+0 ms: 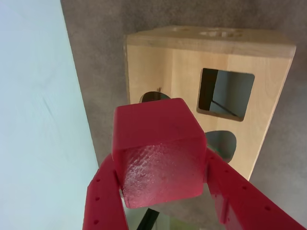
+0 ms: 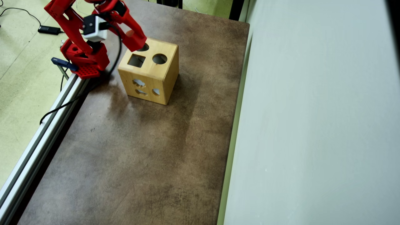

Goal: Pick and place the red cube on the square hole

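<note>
The pincer [image 1: 163,184] pinches the red cube [image 1: 158,153] between its two red fingers, one on each side face, as the wrist view shows; the cube sits square in the grip, its textured face toward the camera. In the overhead view the pincer [image 2: 136,43] hangs over the wooden box's [image 2: 150,79] top, at that top's edge nearest the arm, partly covering one round cutout; the cube itself is hidden there by the arm.

The square hole [image 2: 136,60] lies on the box's top, just beside the pincer and toward the surface's open middle, with a round cutout [image 2: 159,58] next to it. In the wrist view the square hole [image 1: 225,93] stands up and to the right of the cube, and two rounded cutouts are half hidden behind it.

The box stands near the surface's [image 2: 140,156] far left corner in the overhead view, close to the arm's base [image 2: 84,61].

By the look of it, the step in hand is carrying the cube over the hole. Doing it well likely means shifting the cube until it sits directly above the hole, turning the wrist so its edges run parallel with the hole's, lowering it level, and only then letting go; a skewed cube could catch on the rim.
</note>
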